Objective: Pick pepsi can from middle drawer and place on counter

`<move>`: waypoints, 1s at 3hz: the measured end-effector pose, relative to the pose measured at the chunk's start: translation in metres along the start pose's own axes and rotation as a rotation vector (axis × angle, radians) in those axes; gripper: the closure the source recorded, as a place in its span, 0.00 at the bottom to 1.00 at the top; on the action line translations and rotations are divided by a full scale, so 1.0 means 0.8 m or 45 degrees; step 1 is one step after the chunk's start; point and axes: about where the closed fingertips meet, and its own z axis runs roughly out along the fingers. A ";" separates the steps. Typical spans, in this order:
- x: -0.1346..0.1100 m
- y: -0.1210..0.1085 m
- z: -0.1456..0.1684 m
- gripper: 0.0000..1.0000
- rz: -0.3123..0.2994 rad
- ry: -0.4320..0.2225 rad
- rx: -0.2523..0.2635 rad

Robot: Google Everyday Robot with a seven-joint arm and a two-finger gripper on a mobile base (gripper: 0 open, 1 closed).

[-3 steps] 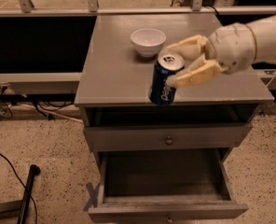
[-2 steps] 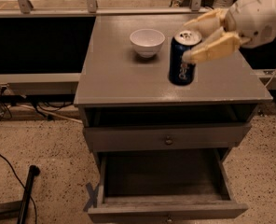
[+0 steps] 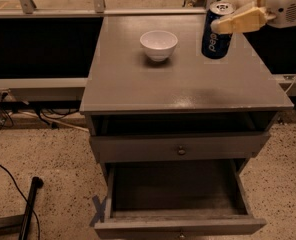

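My gripper (image 3: pixel 219 17) is at the upper right, shut on the pepsi can (image 3: pixel 216 38), a dark blue can with a silver top. Its tan fingers (image 3: pixel 243 20) clasp the can near the top. The can hangs slightly tilted over the right back part of the counter (image 3: pixel 178 81); I cannot tell whether its base touches the surface. The middle drawer (image 3: pixel 178 227) stands pulled out below, with nothing showing on its dark floor.
A white bowl (image 3: pixel 159 44) sits on the counter left of the can. A closed drawer front with a round knob (image 3: pixel 178 150) lies above the open drawer. A dark pole (image 3: pixel 28 206) and cables lie on the speckled floor at the left.
The gripper has carried the can from the middle of the counter's front edge up and back toward the right rear of the counter.
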 end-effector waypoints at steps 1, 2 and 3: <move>0.036 -0.033 0.013 1.00 0.101 -0.003 0.097; 0.089 -0.048 0.010 0.82 0.206 0.037 0.158; 0.138 -0.050 0.006 0.51 0.303 -0.063 0.195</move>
